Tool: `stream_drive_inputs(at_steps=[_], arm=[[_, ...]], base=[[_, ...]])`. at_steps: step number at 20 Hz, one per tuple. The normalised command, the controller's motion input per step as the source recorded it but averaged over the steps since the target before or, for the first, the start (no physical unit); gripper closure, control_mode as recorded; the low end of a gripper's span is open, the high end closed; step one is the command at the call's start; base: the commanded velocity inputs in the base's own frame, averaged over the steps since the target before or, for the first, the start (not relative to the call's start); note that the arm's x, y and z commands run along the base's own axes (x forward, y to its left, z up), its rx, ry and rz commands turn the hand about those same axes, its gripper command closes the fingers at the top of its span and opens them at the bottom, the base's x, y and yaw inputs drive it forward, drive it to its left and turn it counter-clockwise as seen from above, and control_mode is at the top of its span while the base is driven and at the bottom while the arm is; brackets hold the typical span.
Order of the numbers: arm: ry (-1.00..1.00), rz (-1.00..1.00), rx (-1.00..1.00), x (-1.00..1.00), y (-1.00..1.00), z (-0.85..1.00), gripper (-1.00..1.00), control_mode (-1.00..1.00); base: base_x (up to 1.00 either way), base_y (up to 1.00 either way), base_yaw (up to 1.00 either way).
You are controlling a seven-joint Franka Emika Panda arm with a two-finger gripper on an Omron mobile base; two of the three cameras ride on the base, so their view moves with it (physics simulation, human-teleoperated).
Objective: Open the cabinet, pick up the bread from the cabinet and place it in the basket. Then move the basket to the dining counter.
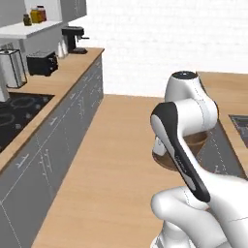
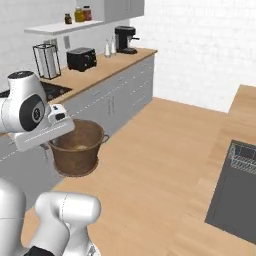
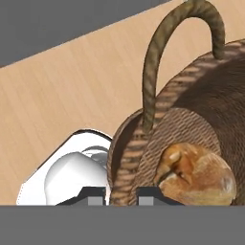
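On the far left of the right base view, a long wooden counter (image 2: 95, 75) ran along grey cupboard fronts, carrying a black toaster (image 2: 81, 58) and, farther along, a black coffee machine (image 2: 125, 39). Just right of the arm's white links, the brown woven basket (image 2: 76, 148) hung above the plank floor (image 2: 150, 165), resting on nothing and held at its near rim. Farther right lay the dining counter (image 2: 240, 120) with its dark sink (image 2: 235, 200), well apart from the basket.

In the hand view, the tool (image 3: 120, 195) sat at the bottom edge. Its two dark tips were drawn close together with the basket's woven wall between them, so it was pinching the rim just below one loop handle (image 3: 158, 62). To the right, inside the basket, lay the bread (image 3: 197, 173), a golden-brown roll resting on the bottom.

The basket looked light but only moderately stiff: woven sides would likely flex a little under a pinch, and a one-sided hold would let it tilt. The rim beside the handle seemed the sensible grip point. The bread looked soft and loose, so it could roll if the basket tipped.
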Motion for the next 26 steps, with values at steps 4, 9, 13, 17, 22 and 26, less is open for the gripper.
stream_drive_inputs(at_steps=[4,9,13,17,22,26], arm=[[0.00,0.00,0.00,0.00,0.00,0.00,1.00,1.00],[0.00,0.00,0.00,0.00,0.00,0.00,1.00,1.00],[0.00,0.00,0.00,0.00,0.00,0.00,1.00,1.00],[0.00,0.00,0.00,0.00,0.00,0.00,1.00,1.00],[0.00,0.00,0.00,0.00,0.00,0.00,1.00,1.00],[0.00,0.00,0.00,0.00,0.00,0.00,1.00,1.00]], base=[[0.00,-0.50,-0.79],[-0.06,-0.13,-0.89],[-0.19,0.00,-0.94],[0.00,0.00,-1.00],[0.00,0.00,-0.91],[-0.22,0.00,-0.83]])
